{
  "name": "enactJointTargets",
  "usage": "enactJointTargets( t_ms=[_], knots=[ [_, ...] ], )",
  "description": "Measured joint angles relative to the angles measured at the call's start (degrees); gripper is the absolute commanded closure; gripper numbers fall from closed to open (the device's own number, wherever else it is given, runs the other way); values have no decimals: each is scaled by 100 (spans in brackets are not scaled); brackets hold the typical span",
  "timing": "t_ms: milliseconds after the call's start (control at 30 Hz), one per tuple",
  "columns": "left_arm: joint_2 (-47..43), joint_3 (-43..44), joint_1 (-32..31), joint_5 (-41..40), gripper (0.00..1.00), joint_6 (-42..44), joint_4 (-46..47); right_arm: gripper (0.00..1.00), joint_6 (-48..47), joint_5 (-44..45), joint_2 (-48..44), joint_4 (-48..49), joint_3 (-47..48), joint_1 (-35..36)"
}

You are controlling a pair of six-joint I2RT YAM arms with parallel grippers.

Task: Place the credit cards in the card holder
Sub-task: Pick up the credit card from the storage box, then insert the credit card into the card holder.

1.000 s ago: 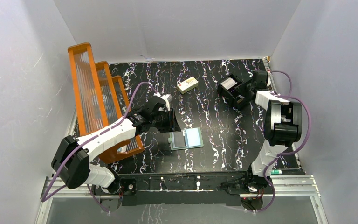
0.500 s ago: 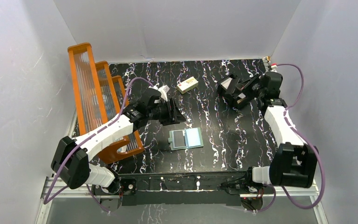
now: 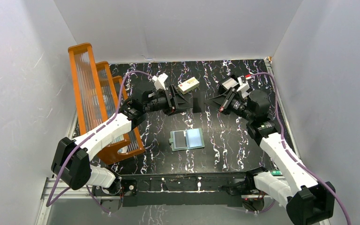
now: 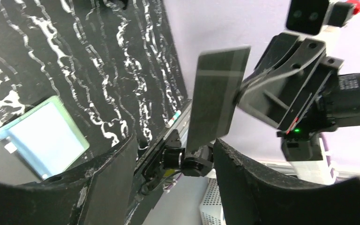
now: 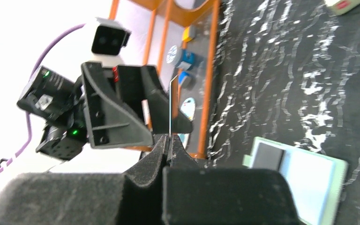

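The card holder (image 3: 187, 139) lies open and flat on the near middle of the table (image 3: 225, 150), pale blue lining up. Just beyond it the two grippers face each other above the tabletop. The right gripper (image 3: 213, 101) is pinched tight on one edge of an upright credit card (image 4: 218, 93) that looks dark here, while the left gripper (image 3: 185, 100) has its fingers spread wide — the card's free end sits just outside the gap. Farther back lies a cream block (image 3: 188, 85); an orange rack (image 3: 91, 93) stands along the left side.

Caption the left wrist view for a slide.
Right gripper pinches a credit card before the open left gripper.
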Motion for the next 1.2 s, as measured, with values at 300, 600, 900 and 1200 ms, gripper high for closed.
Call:
enactJointTargets(
  t_ms=[300,600,900,1200],
  knots=[
    [-13,-146,2,356,80,-514,1147,100,542,140,-109,409,-175,793],
    [-214,-428,-31,236,100,-485,1034,70,439,452,-96,90,-326,896],
    [-254,-863,15,-605,100,184,-33,54,-319,918,170,-535,-608,892],
    [603,-1099,-31,-953,100,302,-173,54,-1187,1360,1399,-1228,-664,894]
  ],
)
